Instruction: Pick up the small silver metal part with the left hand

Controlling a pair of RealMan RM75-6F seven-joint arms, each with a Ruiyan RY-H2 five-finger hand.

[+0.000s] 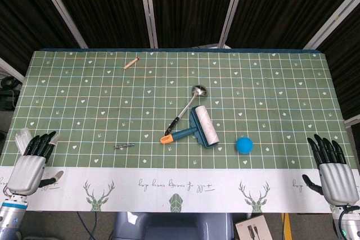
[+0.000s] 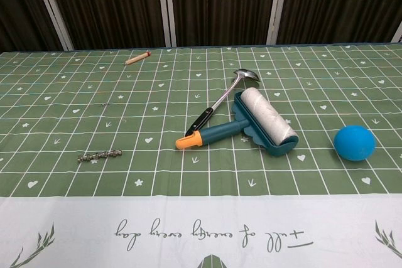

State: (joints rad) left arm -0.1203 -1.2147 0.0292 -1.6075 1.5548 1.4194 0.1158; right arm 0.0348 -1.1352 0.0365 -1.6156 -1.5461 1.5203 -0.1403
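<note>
The small silver metal part (image 1: 124, 146) (image 2: 99, 155) is a thin twisted piece lying flat on the green checked cloth, left of the table's middle near the front. My left hand (image 1: 29, 164) hovers over the table's front left corner, fingers apart and holding nothing, well left of the part. My right hand (image 1: 333, 170) hovers over the front right corner, fingers spread and empty. Neither hand shows in the chest view.
A teal lint roller (image 1: 199, 128) (image 2: 260, 122) with an orange-tipped handle lies mid-table, a silver ladle (image 1: 190, 104) (image 2: 226, 95) crossing behind it. A blue ball (image 1: 244, 145) (image 2: 354, 142) sits to the right. A small wooden stick (image 1: 131, 63) (image 2: 137, 58) lies far back left.
</note>
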